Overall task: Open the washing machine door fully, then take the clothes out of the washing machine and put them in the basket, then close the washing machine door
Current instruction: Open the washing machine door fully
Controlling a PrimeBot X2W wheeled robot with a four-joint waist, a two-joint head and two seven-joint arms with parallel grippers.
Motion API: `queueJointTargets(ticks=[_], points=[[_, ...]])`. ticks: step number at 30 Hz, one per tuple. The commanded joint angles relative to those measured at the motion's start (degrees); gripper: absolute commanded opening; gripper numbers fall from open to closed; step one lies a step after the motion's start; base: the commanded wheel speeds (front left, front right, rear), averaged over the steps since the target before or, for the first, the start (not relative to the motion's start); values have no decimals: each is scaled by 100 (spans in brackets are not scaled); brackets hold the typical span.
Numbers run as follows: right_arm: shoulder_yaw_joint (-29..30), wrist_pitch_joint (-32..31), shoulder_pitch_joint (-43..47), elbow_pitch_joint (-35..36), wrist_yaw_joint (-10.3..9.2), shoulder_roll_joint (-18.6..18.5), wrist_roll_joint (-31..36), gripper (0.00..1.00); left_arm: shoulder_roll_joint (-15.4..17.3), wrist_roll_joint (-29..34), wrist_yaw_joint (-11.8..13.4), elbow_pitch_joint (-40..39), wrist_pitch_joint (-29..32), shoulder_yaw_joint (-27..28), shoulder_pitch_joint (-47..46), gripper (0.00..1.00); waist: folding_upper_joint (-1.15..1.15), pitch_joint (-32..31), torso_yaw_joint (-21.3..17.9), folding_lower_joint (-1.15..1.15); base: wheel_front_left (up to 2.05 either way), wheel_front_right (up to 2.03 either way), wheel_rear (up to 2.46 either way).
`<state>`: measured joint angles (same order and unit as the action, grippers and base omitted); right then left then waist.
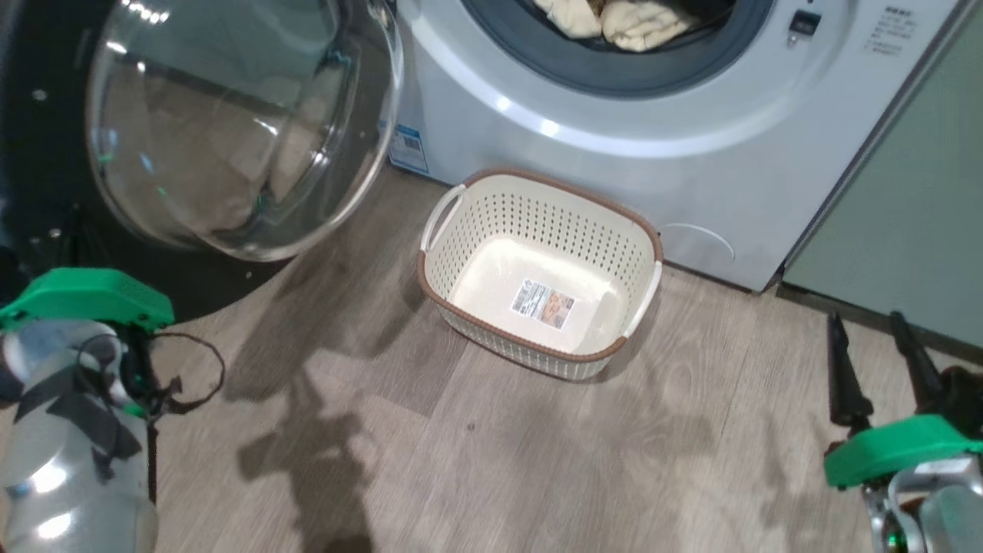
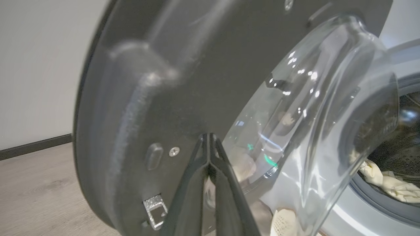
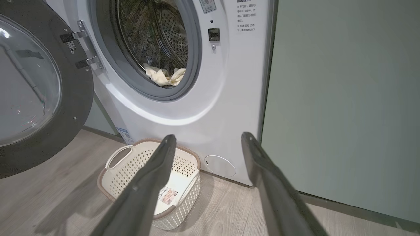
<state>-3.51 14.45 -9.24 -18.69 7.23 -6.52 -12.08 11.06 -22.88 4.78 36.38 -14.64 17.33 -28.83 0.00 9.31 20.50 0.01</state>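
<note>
Domestic laundry nook: white front-loading washing machine (image 1: 614, 177) stands at 12 o'clock, sage-green cabinet panel (image 1: 906, 215) at 2 o'clock; wood-look plank floor (image 1: 461, 461) (perforated basket (image 1: 537, 223) on it); plain wall (image 2: 39, 65), dark skirting (image 2: 32, 147).

Grey wood-grain floor (image 1: 461, 461) meets a sage-green cabinet panel (image 3: 344, 98) and white wall (image 2: 39, 65).

Nothing here reads clearly: the small Chinese print (image 3: 246, 18) on the washing machine (image 3: 226, 82), its blue label (image 1: 408, 148) and the sticker (image 1: 542, 303) in the basket (image 1: 537, 223) all blur.
</note>
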Motion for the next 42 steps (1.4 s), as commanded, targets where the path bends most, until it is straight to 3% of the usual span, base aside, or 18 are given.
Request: queueJointTargets(ticks=[1,23,32,42], points=[[-112,55,-265,202,25,-106,26,100,228,97,31,-110,-36,315,-292,0,0,96,-25,-1,0,0,0],[-223,55,-531,157,25,-193,25,100,164,736,-117,449,-36,1420,-744,0,0,425,-135,-1,0,0,0],[-238,55,-349,104,25,-54,-19,100,69,1231,-519,265,-36,1350,-464,0,0,17,-267,-1,0,0,0],[-205,55,13,88,25,133,-75,100,-294,1587,-1039,-203,-36,881,352,0,0,-634,-546,-1,0,0,0]])
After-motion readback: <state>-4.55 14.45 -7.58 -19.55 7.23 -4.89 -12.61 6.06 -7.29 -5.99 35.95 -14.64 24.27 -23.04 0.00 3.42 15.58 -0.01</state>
